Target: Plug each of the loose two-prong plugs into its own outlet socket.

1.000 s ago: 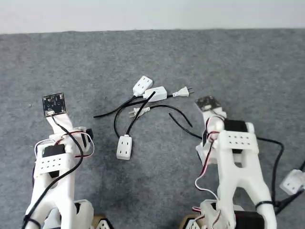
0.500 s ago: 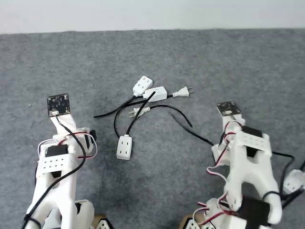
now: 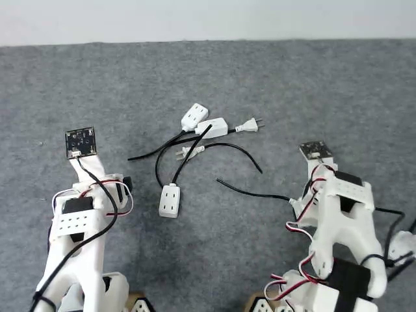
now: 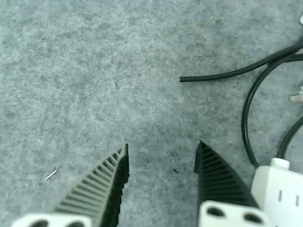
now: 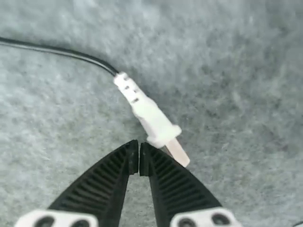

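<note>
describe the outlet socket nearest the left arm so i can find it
On the grey carpeted table, black cords tangle in the middle. One cord runs toward the left arm and ends in a white rectangular plastic outlet socket. It lies alone at the near end; the other white blocks cluster farther back.

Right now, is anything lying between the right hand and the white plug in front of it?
Nothing visible does. The plug lies on bare grey carpet right at the closed tips of the right hand, its black cord trailing away on the far side.
</note>
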`<action>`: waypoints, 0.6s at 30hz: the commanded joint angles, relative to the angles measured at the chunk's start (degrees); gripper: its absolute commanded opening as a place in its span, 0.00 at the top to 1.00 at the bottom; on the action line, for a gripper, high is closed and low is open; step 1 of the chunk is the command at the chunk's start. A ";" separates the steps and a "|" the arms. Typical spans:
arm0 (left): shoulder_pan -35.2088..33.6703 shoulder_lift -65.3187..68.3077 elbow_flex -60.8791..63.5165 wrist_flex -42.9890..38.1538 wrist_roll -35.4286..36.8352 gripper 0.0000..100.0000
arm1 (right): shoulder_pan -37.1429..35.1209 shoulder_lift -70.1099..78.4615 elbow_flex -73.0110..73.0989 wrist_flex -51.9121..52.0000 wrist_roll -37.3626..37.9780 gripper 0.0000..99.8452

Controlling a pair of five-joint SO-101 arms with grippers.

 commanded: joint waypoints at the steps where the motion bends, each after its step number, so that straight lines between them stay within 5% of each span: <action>1: 0.44 -1.49 -0.48 -1.49 -0.62 0.78 | -2.51 -0.66 -5.80 3.21 0.18 0.99; 18: 0.18 -1.49 -0.57 -1.49 -0.62 0.78 | -4.44 6.99 -13.71 0.92 -3.87 0.99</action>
